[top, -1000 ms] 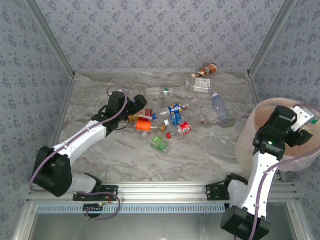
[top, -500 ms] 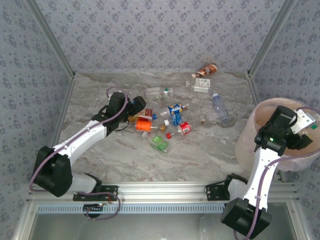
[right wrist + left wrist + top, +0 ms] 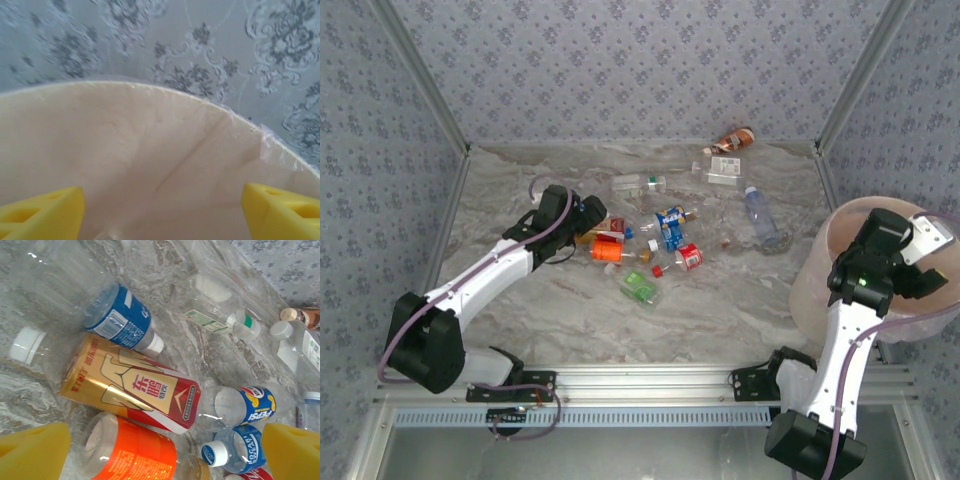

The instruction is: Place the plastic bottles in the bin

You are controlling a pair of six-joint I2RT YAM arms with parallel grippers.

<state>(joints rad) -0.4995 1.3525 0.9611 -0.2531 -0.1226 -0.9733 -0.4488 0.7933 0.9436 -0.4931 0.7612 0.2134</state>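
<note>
I see left gripper [image 3: 162, 450] edged nearer bottles [image 3: 131, 390], jaws wide, empty; right gripper [image 3: 160, 210] hangs over bin [image 3: 150, 130], spread open.

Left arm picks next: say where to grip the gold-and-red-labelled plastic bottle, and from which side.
Probably best from above, closing the left gripper across the labelled middle: the gold-and-red labelled bottle lies on its side. The orange-labelled bottle alongside leaves little room.

Bin [image 3: 810, 285] partly hidden behind R arm [image 3: 850, 335]; orange-label bottle [image 3: 135, 457] cut off by btm edge of wrist view.
</note>
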